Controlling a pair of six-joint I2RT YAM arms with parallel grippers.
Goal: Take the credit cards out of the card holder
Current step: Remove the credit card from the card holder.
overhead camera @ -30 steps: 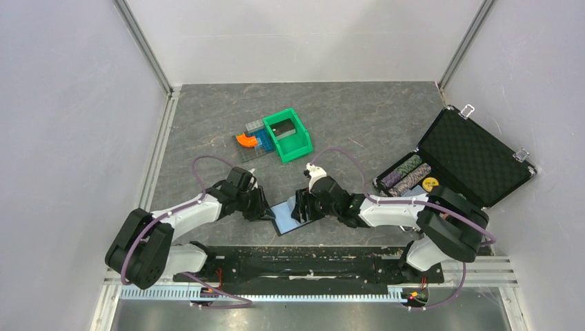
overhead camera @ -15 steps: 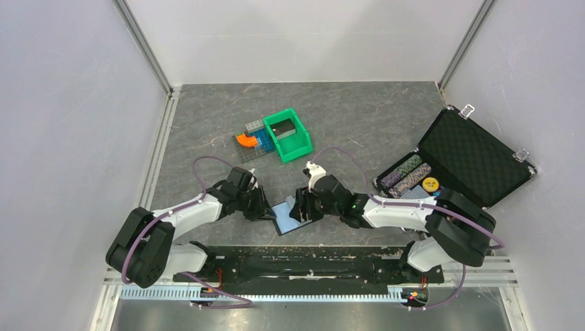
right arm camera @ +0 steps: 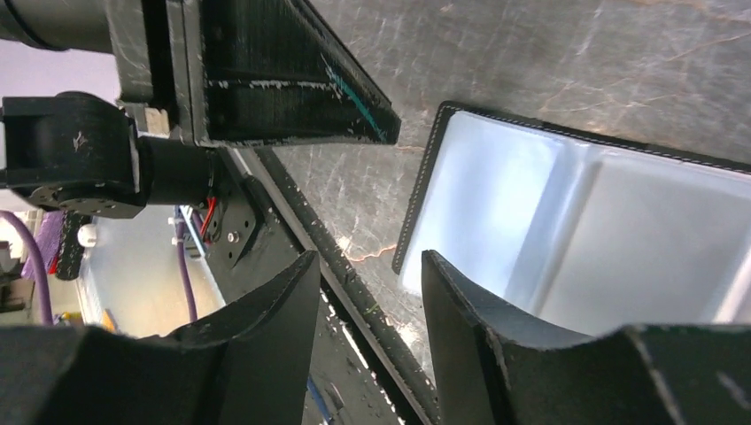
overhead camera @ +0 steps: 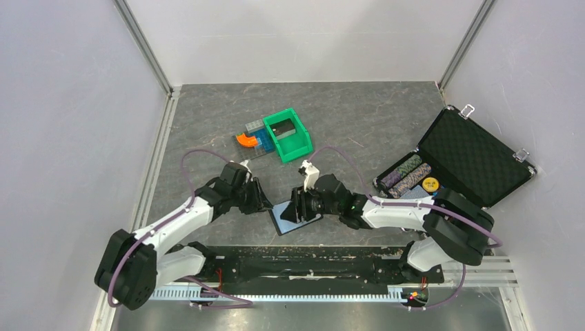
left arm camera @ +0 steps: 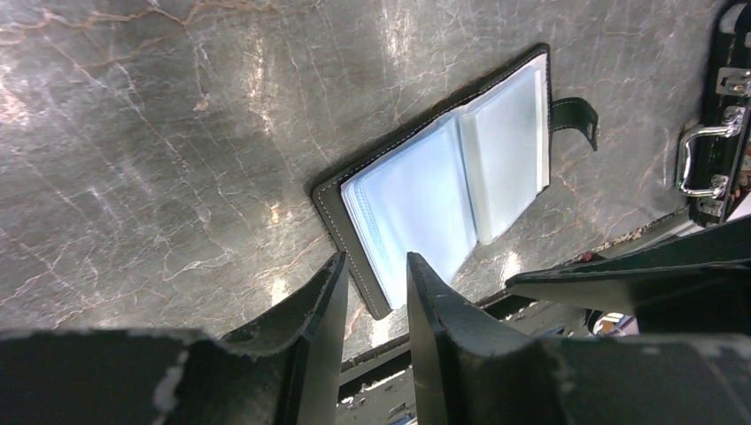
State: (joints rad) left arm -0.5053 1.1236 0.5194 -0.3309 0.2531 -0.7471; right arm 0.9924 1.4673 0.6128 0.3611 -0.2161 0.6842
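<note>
"Fingers?"
"Both pairs are sitting slightly apart, pinching nothing. I'm backing my left gripper [left arm camera: 376, 261] off the card holder [left arm camera: 443, 190]; my right gripper [right arm camera: 367, 261] is hovering over it."
"Cards?"
"None showing. It's lying open between them, so I'm probably regrasping."

Both arms low, lifting away from the card holder [overhead camera: 295, 219] on either side
- left arm [overhead camera: 176, 221]: forearm angled toward the holder, wrist bent down; left claw [overhead camera: 265, 204] just off the holder's left edge, tips aimed at its near corner, fingers a narrow slit apart, gripping nothing
- right arm [overhead camera: 393, 210]: stretched flat toward the holder; right claw [overhead camera: 298, 207] over the holder, fingers parted wider, empty
</note>
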